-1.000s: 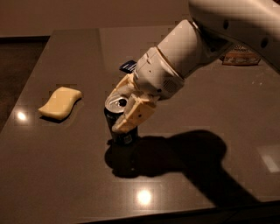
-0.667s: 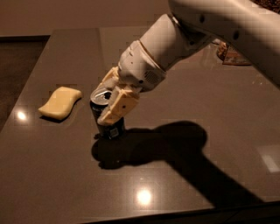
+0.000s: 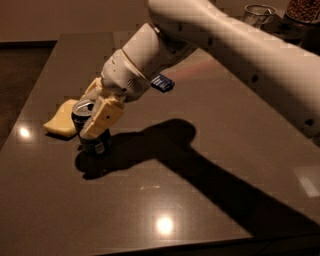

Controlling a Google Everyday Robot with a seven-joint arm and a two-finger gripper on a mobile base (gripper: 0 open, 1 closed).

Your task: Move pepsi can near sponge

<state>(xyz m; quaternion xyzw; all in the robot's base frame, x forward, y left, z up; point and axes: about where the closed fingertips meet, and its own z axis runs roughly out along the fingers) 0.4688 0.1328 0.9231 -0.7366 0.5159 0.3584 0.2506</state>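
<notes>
The pepsi can (image 3: 89, 131) is dark navy with a silver top and is held upright just above the dark table (image 3: 150, 210), left of centre. My gripper (image 3: 95, 117) is shut on the can, with one cream finger (image 3: 102, 116) across its front and the other behind it. The pale yellow sponge (image 3: 60, 120) lies flat just left of the can, almost touching it and partly hidden behind it. The white arm reaches in from the upper right.
A flat blue packet (image 3: 162, 83) lies behind the arm near the table's middle. A glass (image 3: 259, 12) and a bowl of brown pieces (image 3: 302, 9) stand at the far right back. The table's left edge runs close to the sponge.
My gripper has carried the can to the left, from well right of the sponge to right beside it. The can is still held just above the table.
</notes>
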